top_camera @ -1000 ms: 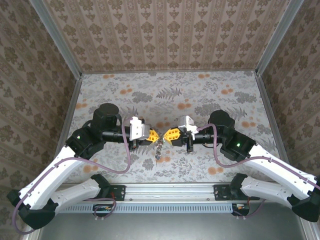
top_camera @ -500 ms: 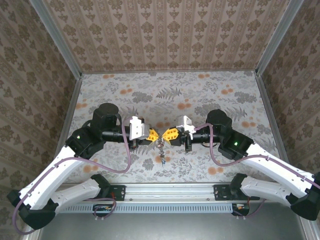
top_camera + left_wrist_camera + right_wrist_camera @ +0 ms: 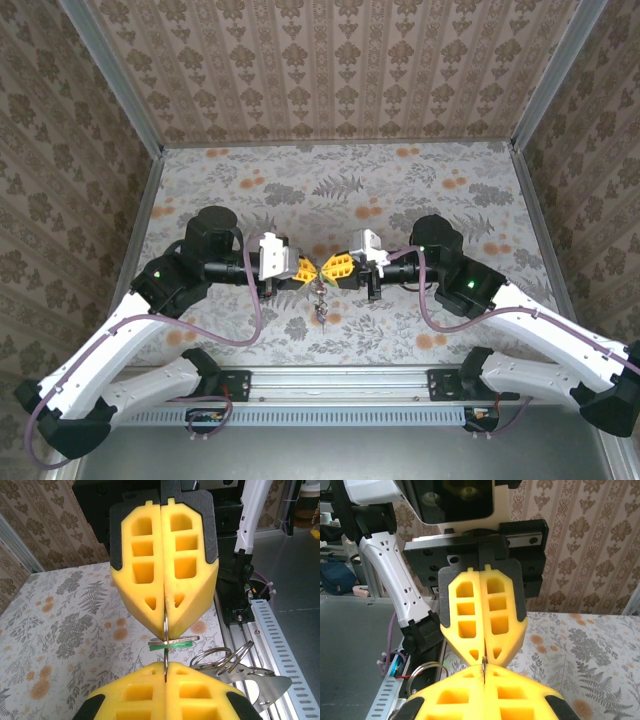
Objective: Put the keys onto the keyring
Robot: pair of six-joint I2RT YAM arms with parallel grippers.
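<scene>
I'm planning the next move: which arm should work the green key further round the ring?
Left, narrowly, I'd judge. The left gripper and right gripper are both shut on the keyring, tip to tip. The green key sits in plain sight of the left wrist camera.

Keyring (image 3: 165, 630) ends hidden in left hand (image 3: 165, 670) & right hand (image 3: 165, 611); keys (image 3: 320, 310) prob. too tiny to count.

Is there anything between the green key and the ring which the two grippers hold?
Nothing visible. The green key lies directly against the ring, in the gap between the shut left gripper and right gripper.
</scene>
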